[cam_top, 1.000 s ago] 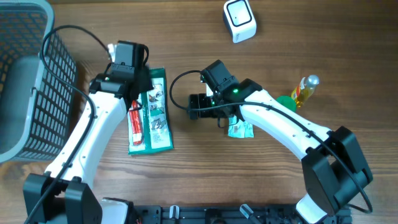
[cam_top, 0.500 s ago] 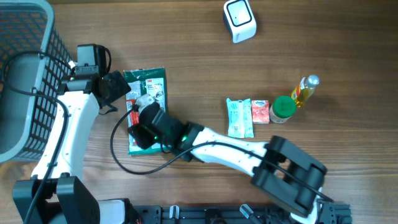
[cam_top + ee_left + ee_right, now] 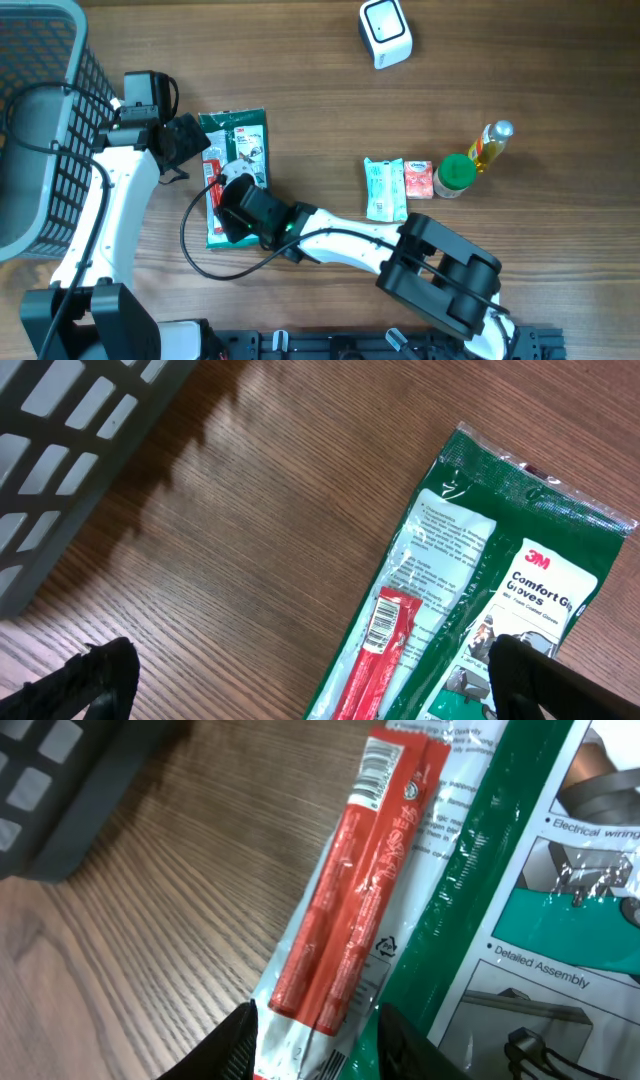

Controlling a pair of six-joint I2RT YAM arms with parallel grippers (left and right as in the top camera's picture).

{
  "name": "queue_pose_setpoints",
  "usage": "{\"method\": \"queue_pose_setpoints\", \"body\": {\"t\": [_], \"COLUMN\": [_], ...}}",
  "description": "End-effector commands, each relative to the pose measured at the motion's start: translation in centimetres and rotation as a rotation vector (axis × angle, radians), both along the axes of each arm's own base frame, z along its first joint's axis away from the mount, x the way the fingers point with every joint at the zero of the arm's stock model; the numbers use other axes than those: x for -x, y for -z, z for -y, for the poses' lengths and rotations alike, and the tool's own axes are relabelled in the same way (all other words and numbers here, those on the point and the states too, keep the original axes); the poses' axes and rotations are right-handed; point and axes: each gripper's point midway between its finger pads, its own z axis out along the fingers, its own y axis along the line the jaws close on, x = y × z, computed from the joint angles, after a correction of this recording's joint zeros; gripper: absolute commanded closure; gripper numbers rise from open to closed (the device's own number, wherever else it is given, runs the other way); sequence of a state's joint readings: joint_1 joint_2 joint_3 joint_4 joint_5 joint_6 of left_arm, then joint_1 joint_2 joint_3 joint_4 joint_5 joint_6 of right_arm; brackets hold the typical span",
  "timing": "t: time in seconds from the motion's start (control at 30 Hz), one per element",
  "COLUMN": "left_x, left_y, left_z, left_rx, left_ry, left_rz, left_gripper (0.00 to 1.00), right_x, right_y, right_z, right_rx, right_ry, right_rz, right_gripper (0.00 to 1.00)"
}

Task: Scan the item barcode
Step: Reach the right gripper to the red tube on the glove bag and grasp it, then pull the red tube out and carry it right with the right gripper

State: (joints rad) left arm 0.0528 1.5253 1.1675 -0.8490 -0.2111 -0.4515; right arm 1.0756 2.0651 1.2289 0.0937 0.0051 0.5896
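Grey basket point(image 3: 85, 120) at far left of the overhead view, not needed for this step. Green gloves pack point(image 3: 252, 135) lies flat at left-centre. Red stick packet point(image 3: 340, 910) lies on the pack's left side, likely the item to scan.

Right gripper point(image 3: 318, 1045) straddles the packet's lower end, a finger on either side. Can't tell if it is clamped or only flanking. Left gripper point(image 3: 315, 680) is spread wide and empty, hovering over the table just left of the pack.

To do this well:
- Pinch only the red stick, not the glove film under it.
- Grip low, so the barcode point(image 3: 378, 770) at the top end is left bare.
- Lift, then face that end to the white scanner point(image 3: 385, 33) at top centre.

Readable: "3M", "Comfort Grip Gloves" (partly cut), "Electrical wiring", "Detailed Assembly". The red packet's print is too small to read.
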Motion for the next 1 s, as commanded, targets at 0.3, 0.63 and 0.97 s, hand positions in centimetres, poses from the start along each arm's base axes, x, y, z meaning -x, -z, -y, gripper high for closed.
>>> {"method": "queue_pose_setpoints", "body": {"t": [0.3,0.63,0.97], "left_x": [-0.3,-0.3,-0.3], "left_y": [-0.3,-0.3,-0.3], "left_z": [0.0,0.0,0.0], "left_rx": [0.007,0.007,0.008], "left_ry": [-0.009,-0.009,-0.009], "left_rz": [0.014,0.014,0.013], "left_gripper": [0.00,0.00,0.00], "right_x": [0.3,0.4,0.9], "right_y": [2.3,1.9,4.8], "right_z": [-0.3,-0.8,-0.1], "right_rx": [0.003,-0.013,0.045], "right_ry": [0.019,0.012,0.013], "right_rz": [-0.040,-0.027,-0.060], "right_gripper": [0.62,0.62,0.74]}}
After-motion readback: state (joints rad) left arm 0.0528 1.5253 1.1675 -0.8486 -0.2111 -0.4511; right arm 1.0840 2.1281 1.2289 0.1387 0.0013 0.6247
